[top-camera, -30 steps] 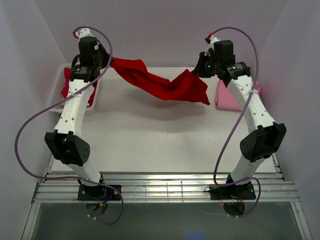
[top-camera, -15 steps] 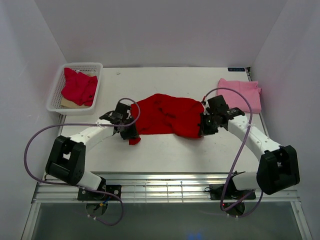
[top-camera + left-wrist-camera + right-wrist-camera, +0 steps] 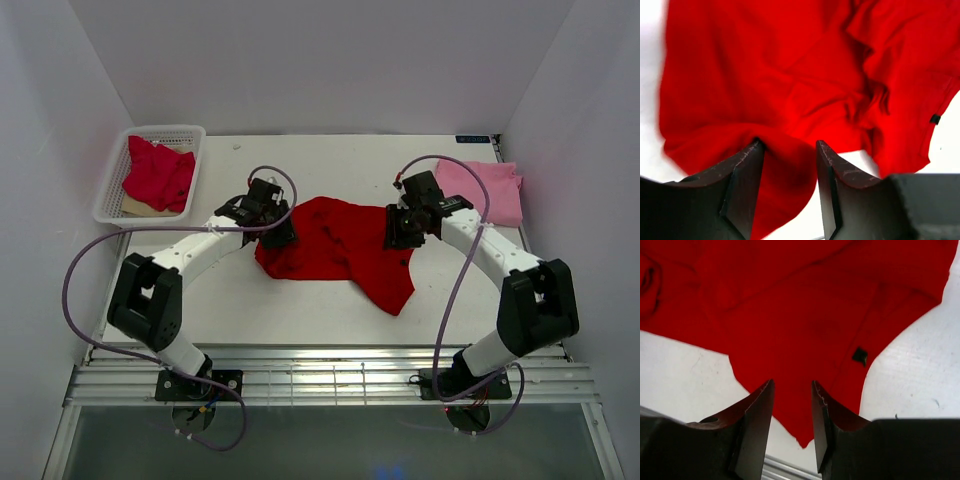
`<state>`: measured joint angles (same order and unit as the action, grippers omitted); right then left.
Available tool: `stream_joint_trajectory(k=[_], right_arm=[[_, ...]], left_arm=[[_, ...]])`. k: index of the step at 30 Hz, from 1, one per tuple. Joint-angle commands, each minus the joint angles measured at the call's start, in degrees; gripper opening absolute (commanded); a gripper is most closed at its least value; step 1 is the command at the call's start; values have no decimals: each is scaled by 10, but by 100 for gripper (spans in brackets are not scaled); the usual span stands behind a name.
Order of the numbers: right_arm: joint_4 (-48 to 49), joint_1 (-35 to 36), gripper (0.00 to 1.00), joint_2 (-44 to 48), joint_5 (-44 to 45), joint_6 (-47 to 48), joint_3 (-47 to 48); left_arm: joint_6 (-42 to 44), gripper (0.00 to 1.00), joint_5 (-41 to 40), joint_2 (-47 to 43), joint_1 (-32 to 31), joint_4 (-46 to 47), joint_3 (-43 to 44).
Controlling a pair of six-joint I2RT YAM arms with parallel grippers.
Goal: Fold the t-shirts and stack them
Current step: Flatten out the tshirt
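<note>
A red shirt (image 3: pixel 335 250) lies rumpled in the middle of the tabletop (image 3: pixel 330 165), with one flap trailing toward the near edge. The left gripper (image 3: pixel 272 228) sits at its far-left corner and the right gripper (image 3: pixel 398 230) at its far-right edge. Both sets of jaws are slightly apart with red cloth filling the gap, and I cannot tell whether either is pinching it. A pink shirt (image 3: pixel 482 185) lies folded at the far right. A crimson shirt (image 3: pixel 158 172) lies in the white basket (image 3: pixel 165 130) at far left.
</note>
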<state>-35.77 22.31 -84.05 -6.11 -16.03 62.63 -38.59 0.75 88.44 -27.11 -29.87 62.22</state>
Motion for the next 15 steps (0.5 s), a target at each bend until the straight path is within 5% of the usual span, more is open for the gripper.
stream_joint_trajectory(k=[1, 15], right_arm=[[36, 2, 42, -57, 27, 3, 35], [66, -8, 40, -153, 79, 21, 49]], left_arm=[[1, 56, 27, 58, -23, 32, 37], [23, 59, 1, 96, -60, 30, 61]])
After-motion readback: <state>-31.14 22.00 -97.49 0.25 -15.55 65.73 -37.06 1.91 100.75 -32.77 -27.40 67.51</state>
